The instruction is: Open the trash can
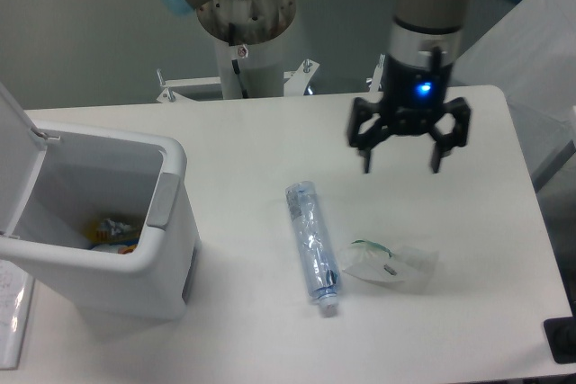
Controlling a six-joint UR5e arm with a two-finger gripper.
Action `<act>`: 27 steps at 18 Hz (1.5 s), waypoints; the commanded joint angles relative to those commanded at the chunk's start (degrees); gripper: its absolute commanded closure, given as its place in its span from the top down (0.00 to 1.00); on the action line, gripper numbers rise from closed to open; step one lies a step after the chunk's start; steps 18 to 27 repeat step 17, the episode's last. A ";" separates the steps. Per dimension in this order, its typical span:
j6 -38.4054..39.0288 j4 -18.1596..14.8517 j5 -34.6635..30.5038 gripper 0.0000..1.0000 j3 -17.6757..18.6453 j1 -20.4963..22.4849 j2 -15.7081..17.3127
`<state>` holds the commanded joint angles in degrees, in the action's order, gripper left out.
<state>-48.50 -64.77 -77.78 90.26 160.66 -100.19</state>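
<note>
The trash can (99,222) stood at the left edge of the desk (252,132), its lid (18,159) swung up and back on the far left side, so the bin was open. Some colourful scraps (112,229) lay at the bottom, and the grey push tab (162,200) showed on its right wall. The pincer (400,166) hung well apart from it — over the right part of the desk, toward the far edge — with its fingers spread wide and nothing between them, a blue light glowing on its body. Between the two, nearer the front, lay a clear plastic bottle (311,245) on its side, and just to its right a crumpled clear wrapper (389,264).
</note>
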 joint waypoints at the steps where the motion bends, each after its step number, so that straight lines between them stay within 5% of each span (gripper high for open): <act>1: -2.19 -0.09 -0.09 1.00 0.44 0.53 -0.35; 8: -27.76 -0.62 -6.94 1.00 2.55 3.61 -2.28; 15: -28.93 0.44 -9.41 1.00 2.37 3.61 -5.97; 27: -29.02 0.44 -9.41 1.00 2.37 4.66 -6.07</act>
